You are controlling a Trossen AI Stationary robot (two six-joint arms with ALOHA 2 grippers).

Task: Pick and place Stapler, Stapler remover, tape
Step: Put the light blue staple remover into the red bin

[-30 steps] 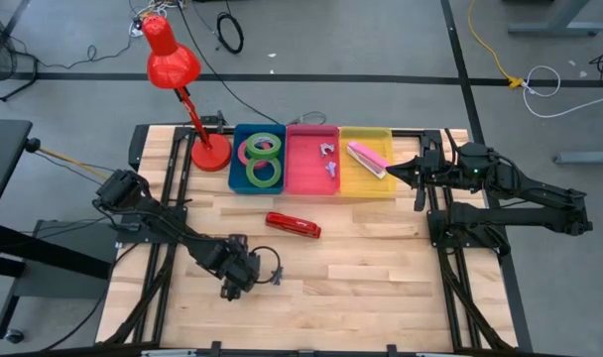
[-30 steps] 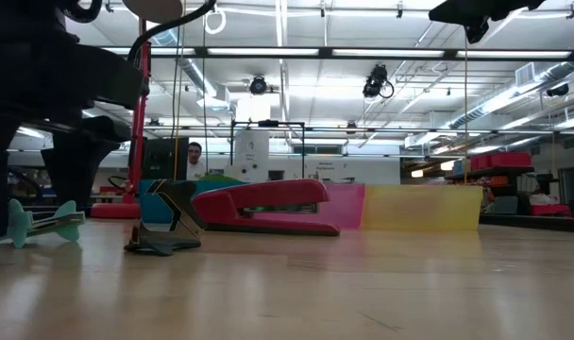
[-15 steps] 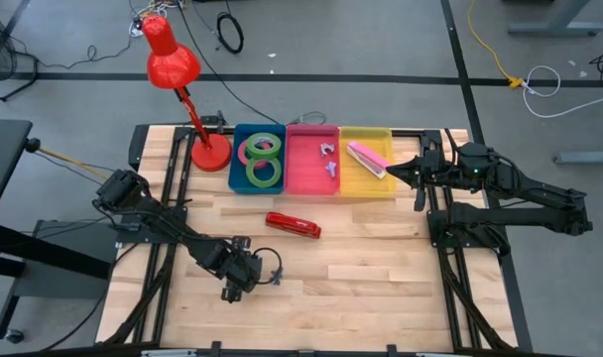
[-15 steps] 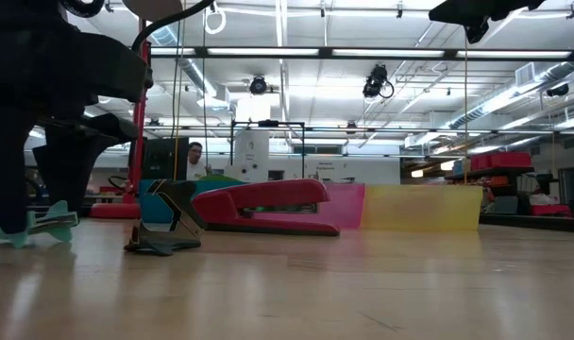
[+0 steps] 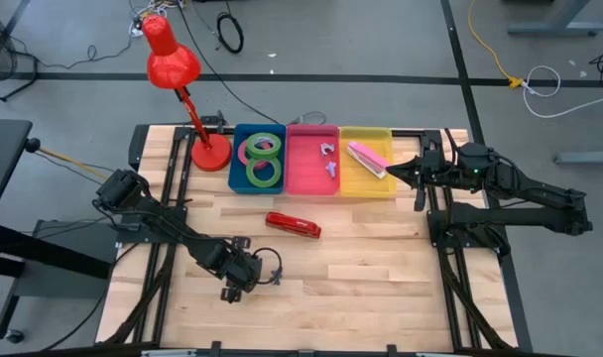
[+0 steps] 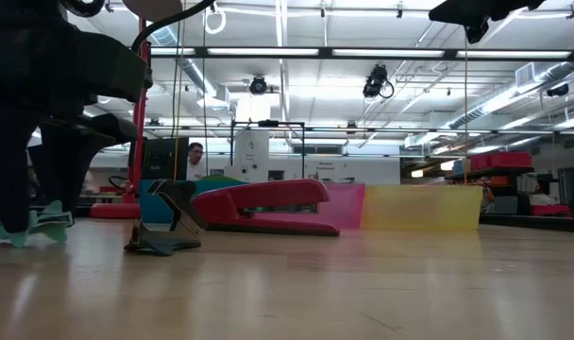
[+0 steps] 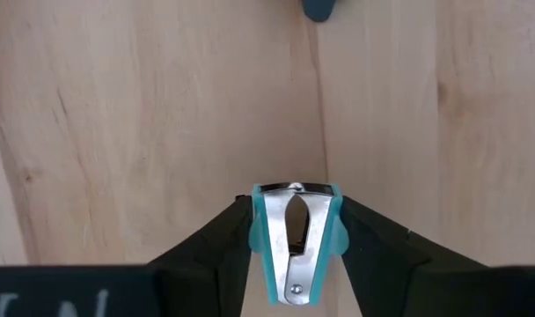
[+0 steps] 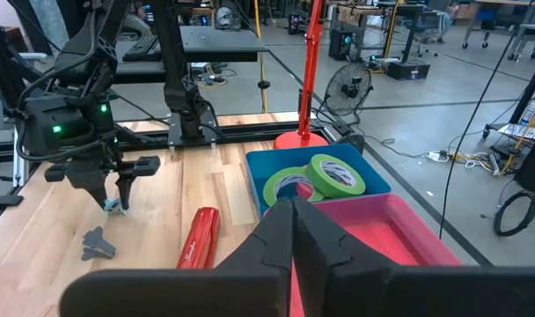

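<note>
The left gripper (image 5: 232,289) is reaching down to the wooden table (image 5: 381,278) near its front, and its 2 dark fingers (image 7: 210,246) are pressing on either side of a teal staple remover (image 7: 294,238), so the jaws are standing part-closed around it. In the low view the remover (image 6: 43,219) is sitting at the table surface between the fingers. A second, dark remover (image 6: 164,236) is lying on the wood just beside the gripper.

The red stapler (image 5: 293,225) is lying flat near the middle of the table, in front of the trays. Along the far edge 3 trays are sitting side by side: the blue tray (image 5: 236,159) is holding 3 tape rolls, 2 green (image 5: 266,173) and 1 pink (image 5: 258,150); the pink tray (image 5: 311,178) is holding small metal removers (image 5: 329,151); the yellow tray (image 5: 366,183) is holding a pink stapler (image 5: 365,157). A red lamp (image 5: 173,61) is standing left of the blue tray.

The right gripper (image 5: 393,172) is hovering over the yellow tray's right edge, jaws closed with nothing between them.
</note>
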